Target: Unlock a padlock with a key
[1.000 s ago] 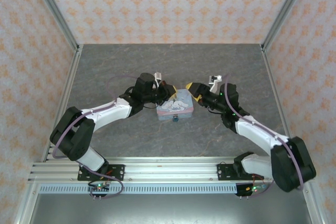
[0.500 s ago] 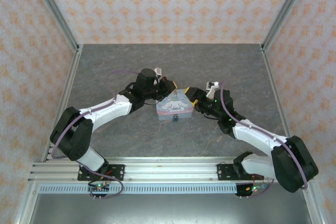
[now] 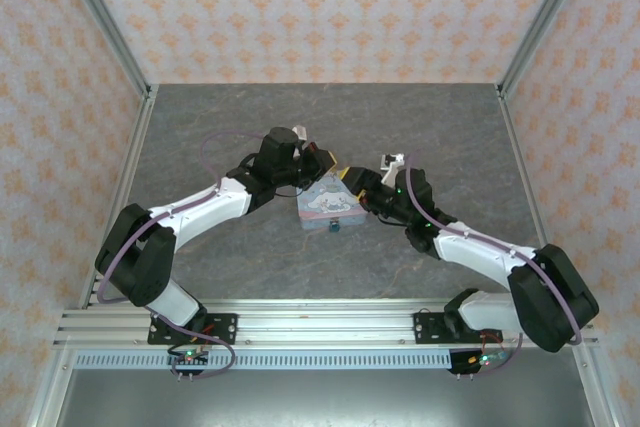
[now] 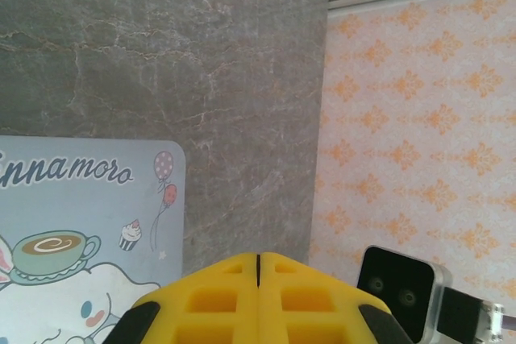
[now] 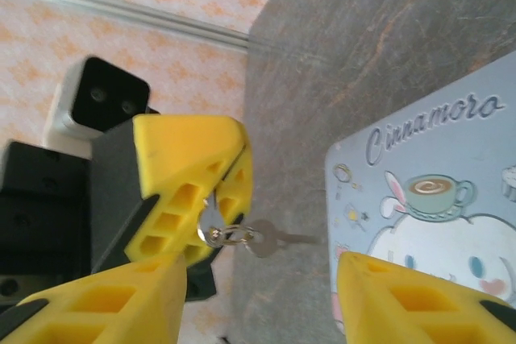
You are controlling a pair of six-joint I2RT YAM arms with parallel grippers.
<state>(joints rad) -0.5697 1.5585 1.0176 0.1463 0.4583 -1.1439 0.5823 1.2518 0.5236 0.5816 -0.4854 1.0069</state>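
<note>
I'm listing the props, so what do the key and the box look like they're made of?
The key: bare metal, pale and shiny, judging by the glints on it. The box: smooth pastel printed lid with rounded corners, possibly tin or plastic; the look leaves that open.

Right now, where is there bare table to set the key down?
Free: the wide stretch of table between the back wall, left arm and right arm, and the strip between the box and the front rail. Crowded: the box itself, with both jaws at its far side and the padlock at its near edge.
</note>
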